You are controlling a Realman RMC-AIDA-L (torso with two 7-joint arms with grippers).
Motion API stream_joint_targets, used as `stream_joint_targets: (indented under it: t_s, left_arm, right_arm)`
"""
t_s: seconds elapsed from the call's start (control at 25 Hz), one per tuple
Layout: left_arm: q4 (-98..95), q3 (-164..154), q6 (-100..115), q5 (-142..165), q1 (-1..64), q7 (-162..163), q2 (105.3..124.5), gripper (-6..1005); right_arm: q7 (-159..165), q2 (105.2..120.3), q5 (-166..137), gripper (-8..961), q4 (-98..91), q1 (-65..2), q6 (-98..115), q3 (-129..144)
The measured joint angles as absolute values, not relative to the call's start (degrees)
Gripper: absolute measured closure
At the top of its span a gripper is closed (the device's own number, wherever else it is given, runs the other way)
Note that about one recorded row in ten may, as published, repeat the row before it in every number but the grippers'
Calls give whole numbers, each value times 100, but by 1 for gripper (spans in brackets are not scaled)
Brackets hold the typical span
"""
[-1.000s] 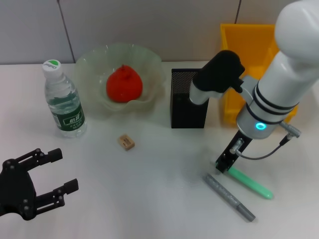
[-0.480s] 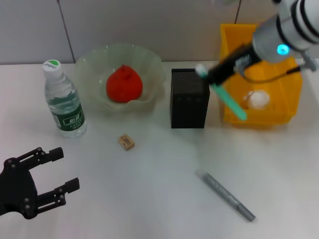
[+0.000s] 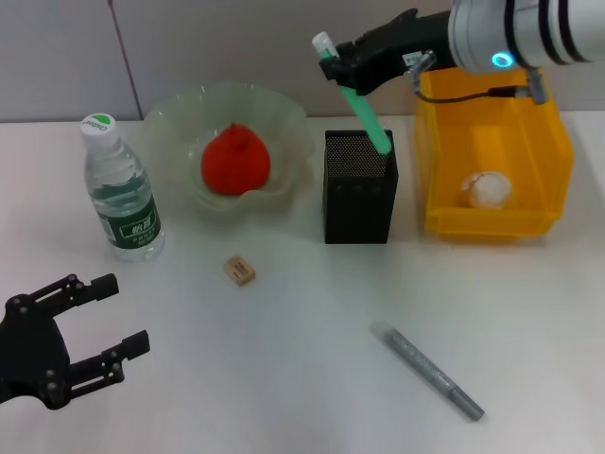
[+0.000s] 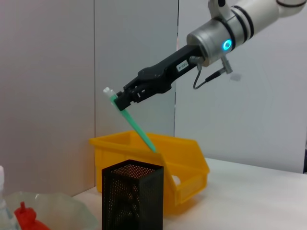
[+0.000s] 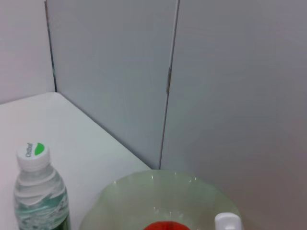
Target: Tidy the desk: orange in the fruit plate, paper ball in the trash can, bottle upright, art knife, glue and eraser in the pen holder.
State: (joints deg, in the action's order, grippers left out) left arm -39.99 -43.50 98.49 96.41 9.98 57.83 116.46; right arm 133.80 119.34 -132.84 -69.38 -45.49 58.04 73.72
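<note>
R gripper (image 3: pixel 342 68) clamps green glue stick (image 3: pixel 364 109); tip over pen holder (image 3: pixel 358 189); L gripper (image 3: pixel 90 326) apart.

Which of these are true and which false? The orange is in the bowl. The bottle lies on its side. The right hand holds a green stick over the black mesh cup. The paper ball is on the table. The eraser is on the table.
1. The orange is in the bowl. True.
2. The bottle lies on its side. False: it stands upright, cap on top.
3. The right hand holds a green stick over the black mesh cup. True; the stick's lower end is at the cup's rim.
4. The paper ball is on the table. False: it lies in the yellow bin.
5. The eraser is on the table. True.
</note>
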Motion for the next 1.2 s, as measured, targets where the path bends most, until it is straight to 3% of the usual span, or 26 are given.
stream_joint_targets:
  t_s: [0.52, 1.2]
  left_arm:
    - [-3949, -4351, 9734, 9650, 1130, 5792, 11664, 246]
    - [-3946, -4350, 9668, 9636, 1152, 5786, 11699, 247]
  right_arm:
    - [11877, 11941, -12135, 769, -5628, -4570, 4985, 7379]
    - [11833, 11933, -12103, 709, -5374, -4476, 4824, 7308]
